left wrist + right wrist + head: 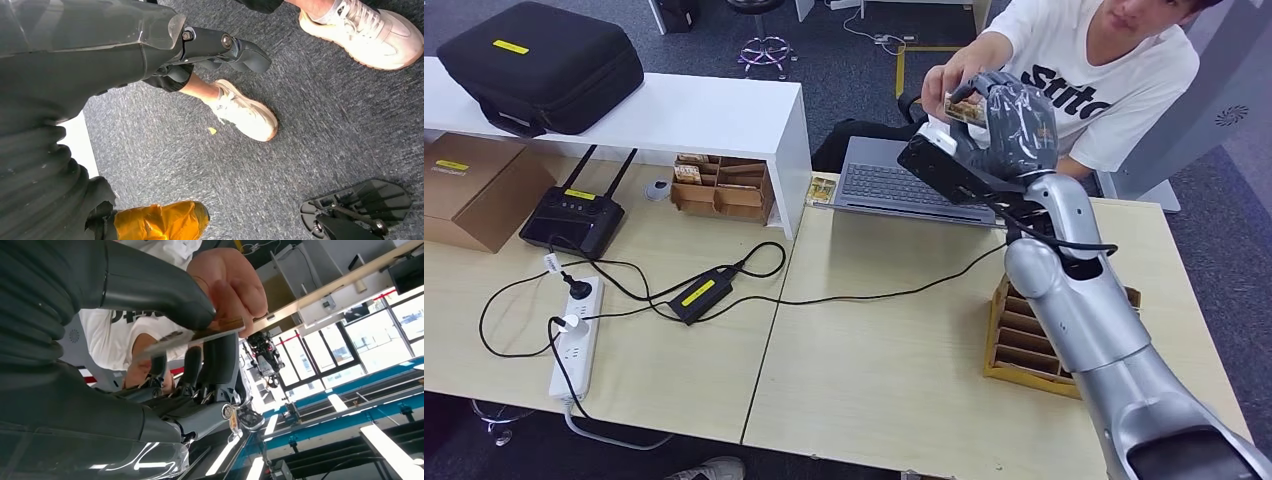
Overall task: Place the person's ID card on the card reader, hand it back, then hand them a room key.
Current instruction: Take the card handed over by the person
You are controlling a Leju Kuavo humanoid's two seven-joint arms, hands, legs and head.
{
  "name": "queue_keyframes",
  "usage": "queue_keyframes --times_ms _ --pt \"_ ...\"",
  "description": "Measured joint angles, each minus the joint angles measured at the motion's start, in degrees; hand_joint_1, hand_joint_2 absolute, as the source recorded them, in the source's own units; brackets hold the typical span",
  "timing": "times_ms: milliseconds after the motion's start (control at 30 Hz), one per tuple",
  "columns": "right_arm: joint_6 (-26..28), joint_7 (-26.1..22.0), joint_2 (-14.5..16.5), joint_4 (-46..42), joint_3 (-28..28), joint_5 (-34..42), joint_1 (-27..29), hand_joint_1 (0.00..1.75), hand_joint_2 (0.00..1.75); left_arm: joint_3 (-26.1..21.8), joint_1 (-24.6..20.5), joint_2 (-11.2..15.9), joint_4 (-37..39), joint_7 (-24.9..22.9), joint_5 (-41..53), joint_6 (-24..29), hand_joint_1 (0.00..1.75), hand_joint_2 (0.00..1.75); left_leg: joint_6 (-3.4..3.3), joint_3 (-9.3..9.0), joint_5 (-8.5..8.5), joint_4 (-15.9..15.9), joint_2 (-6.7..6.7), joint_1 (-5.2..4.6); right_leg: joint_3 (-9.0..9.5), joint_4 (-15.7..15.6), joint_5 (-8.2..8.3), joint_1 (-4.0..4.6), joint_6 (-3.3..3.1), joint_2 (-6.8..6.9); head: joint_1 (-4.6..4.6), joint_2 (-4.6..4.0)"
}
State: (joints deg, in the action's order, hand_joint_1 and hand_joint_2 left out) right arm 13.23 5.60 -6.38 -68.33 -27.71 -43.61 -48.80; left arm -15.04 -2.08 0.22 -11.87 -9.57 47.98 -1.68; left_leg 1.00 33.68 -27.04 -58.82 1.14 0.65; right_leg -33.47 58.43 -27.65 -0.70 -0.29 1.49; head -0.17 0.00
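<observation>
Two hands meet on one card in your head view: the right hand holds it raised over the laptop, the person's hand pinching its far edge. Your left wrist view shows carpet, and the left hand holds nothing. Your right wrist view confirms the shared pinch, so a handover is under way, though ID or room key cannot be judged.

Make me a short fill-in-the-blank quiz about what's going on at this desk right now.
1. The right hand and the person's hand both hold a ____.
2. The laptop on the table is ____.
3. The black case sits on a ____ shelf.
4. The left hand hangs over grey ____.

Missing words: card; open; white; carpet
</observation>
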Motion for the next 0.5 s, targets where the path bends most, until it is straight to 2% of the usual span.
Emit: queue_keyframes --times_ms 300,500 --pt "1.12 -1.74 -0.44 0.95 0.31 -2.64 0.28 1.75 1.75 0.0 0.02 0.02 0.0 0.0 0.39 0.0 0.0 1.75 0.0 0.0 0.0 -0.01 0.0 0.0 -0.03 -0.01 0.0 0.0 0.0 0.0 0.0 0.0" --pt "1.35 -3.16 -2.59 -0.06 2.41 -1.41 0.95 1.75 1.75 -0.03 0.12 0.03 0.0 0.0 0.34 0.01 0.0 1.75 -0.01 0.01 -0.01 -0.03 0.0 -0.01 -0.03 -0.03 0.0 -0.01 0.0 0.0 0.0 0.0"
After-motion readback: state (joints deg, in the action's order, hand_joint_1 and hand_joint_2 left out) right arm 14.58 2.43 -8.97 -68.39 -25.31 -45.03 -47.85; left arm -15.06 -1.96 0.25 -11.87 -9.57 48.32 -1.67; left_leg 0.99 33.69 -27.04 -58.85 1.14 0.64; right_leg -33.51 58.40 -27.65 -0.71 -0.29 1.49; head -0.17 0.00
